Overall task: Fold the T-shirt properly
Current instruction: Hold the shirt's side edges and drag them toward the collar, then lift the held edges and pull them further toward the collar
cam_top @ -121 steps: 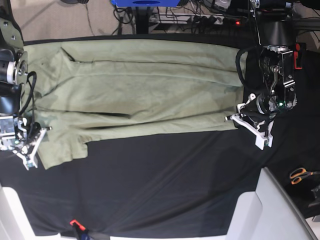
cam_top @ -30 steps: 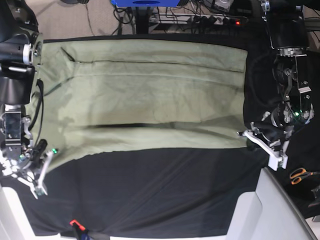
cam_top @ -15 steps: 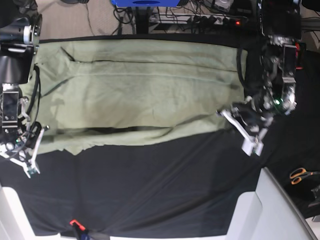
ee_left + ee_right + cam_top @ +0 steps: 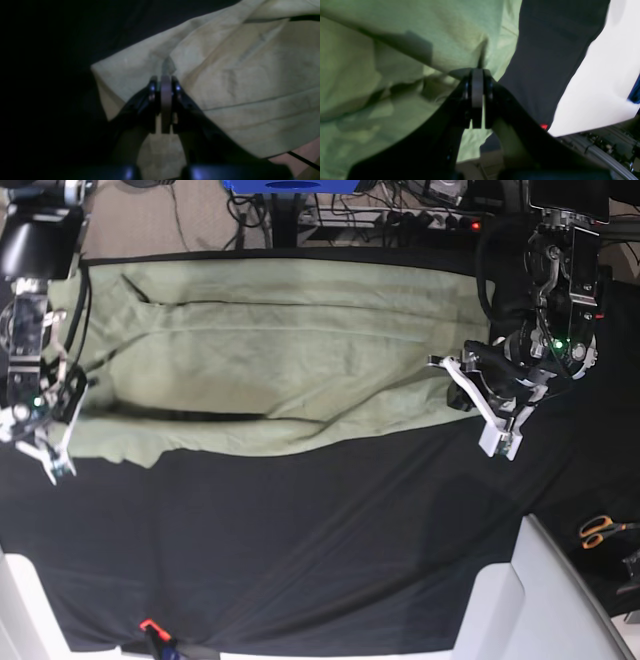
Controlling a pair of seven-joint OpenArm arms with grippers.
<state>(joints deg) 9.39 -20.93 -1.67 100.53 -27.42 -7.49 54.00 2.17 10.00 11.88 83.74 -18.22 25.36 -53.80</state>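
The T-shirt [image 4: 280, 350] lay spread sideways across the far half of the table cloth [image 4: 320, 540], its long edges running left to right, with lengthwise creases showing through the fabric. Its near edge was raised into a loose roll, and it sagged a little between my two grips.

My left gripper [image 4: 455, 380], on the right side of the scene, was clamped tight on that near edge at the right end; in the left wrist view the jaws were pressed together with a pinch of pale cloth between them [image 4: 166, 82]. My right gripper [image 4: 55, 415], on the left side of the scene, was likewise closed on the near edge at the left end [image 4: 477, 85].

I judged this to be the lengthwise fold in progress. The next move called for carrying both ends towards the far edge together, keeping the cloth taut between them, then lowering it flat before letting go.

A pair of scissors [image 4: 603, 530] lay off to the near right, well apart from the shirt.
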